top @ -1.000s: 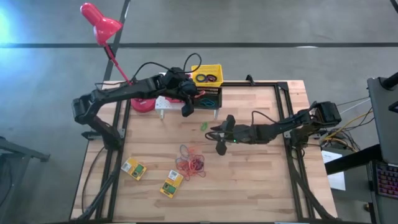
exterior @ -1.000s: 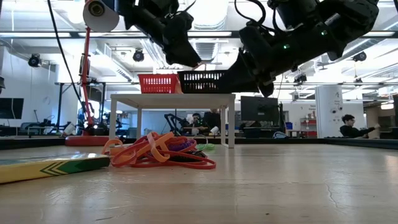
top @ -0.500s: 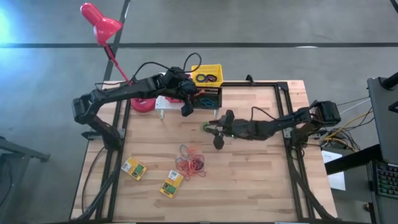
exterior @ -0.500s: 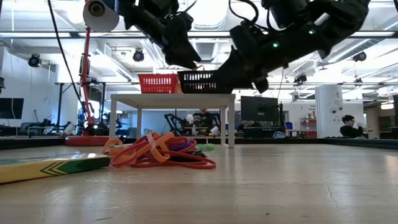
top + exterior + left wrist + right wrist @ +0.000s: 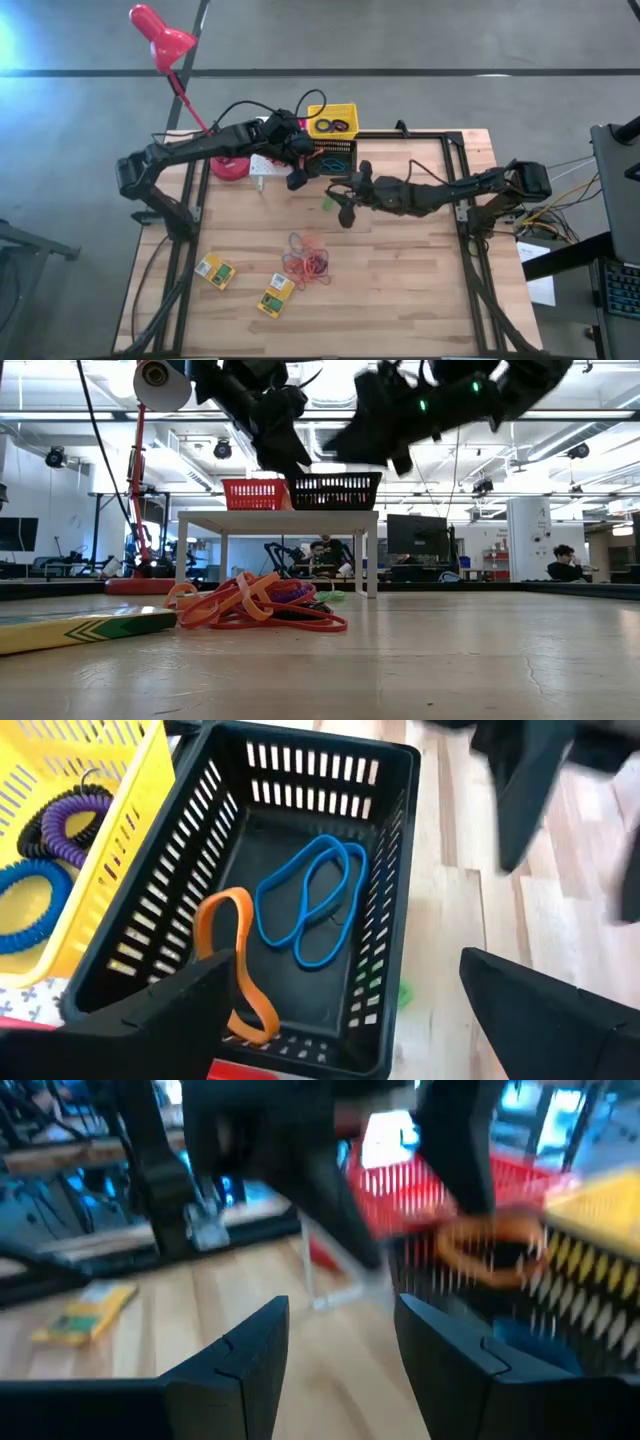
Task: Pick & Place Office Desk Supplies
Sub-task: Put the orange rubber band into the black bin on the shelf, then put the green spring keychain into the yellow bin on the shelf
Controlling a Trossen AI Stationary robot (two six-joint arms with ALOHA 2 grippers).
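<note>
You've got two small flat yellow-and-green boxes (image 5: 215, 271) lower left on the wooden table (image 5: 420, 290), well apart from everything, with the tangled pile of thin orange-red rubber bands (image 5: 306, 262) just right of them. Left gripper (image 5: 297, 172) hovers at the near edge of the black slatted plastic basket (image 5: 300, 910), fingers spread wide and empty; an orange band (image 5: 232, 960) lies draped inside against the basket wall, looks just dropped. Right gripper (image 5: 343, 205) sits just in front of that basket, above the table, fingers apart, nothing between them. Risks: the two grippers are close together, so any reach by the right into the basket could clip the left; the orange band rides high on the wall and a passing finger could snag it back out. Left wrist view best shows basket contents: blue band (image 5: 310, 910) on the floor, coiled rings in the yellow basket (image 5: 110, 810) alongside. Overhead and low views show arm spacing.
</note>
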